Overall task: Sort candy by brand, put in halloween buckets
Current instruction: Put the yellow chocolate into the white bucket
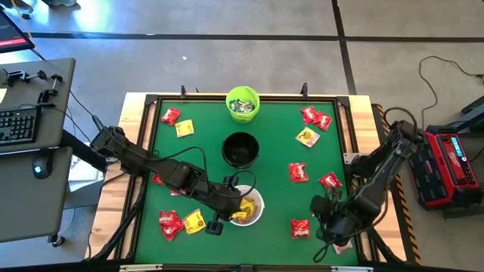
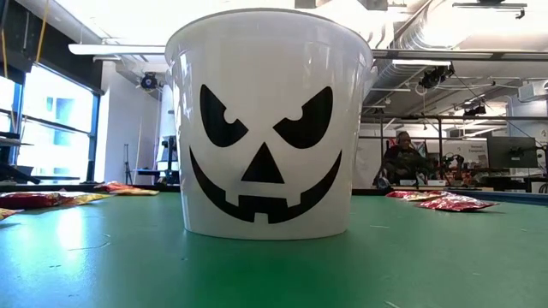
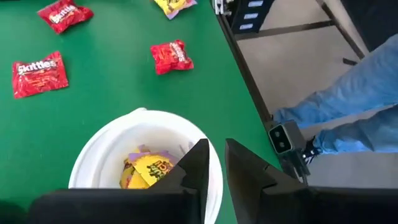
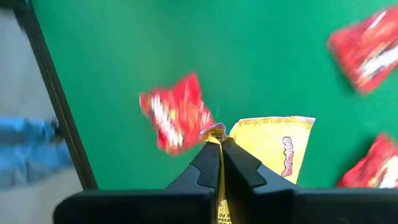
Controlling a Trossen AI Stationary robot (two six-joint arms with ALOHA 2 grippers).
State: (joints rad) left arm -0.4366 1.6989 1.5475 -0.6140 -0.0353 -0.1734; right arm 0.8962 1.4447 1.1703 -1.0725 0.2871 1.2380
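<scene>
Left gripper (image 3: pixel 214 163), fingers narrowly apart, above white bucket (image 3: pixel 93 155) containing yellow candy (image 3: pixel 149 171). Right gripper (image 4: pixel 221 155) pinches a yellow packet (image 4: pixel 273 149) over the mat (image 4: pixel 186 43).

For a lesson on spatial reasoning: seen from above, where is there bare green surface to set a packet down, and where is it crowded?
Bare green surface lies between the black bucket and the red packet, and between the lime bucket and the red pair. It is crowded near-left, where the left gripper is over the white bucket, and near-right, where the right gripper holds a yellow packet.
</scene>
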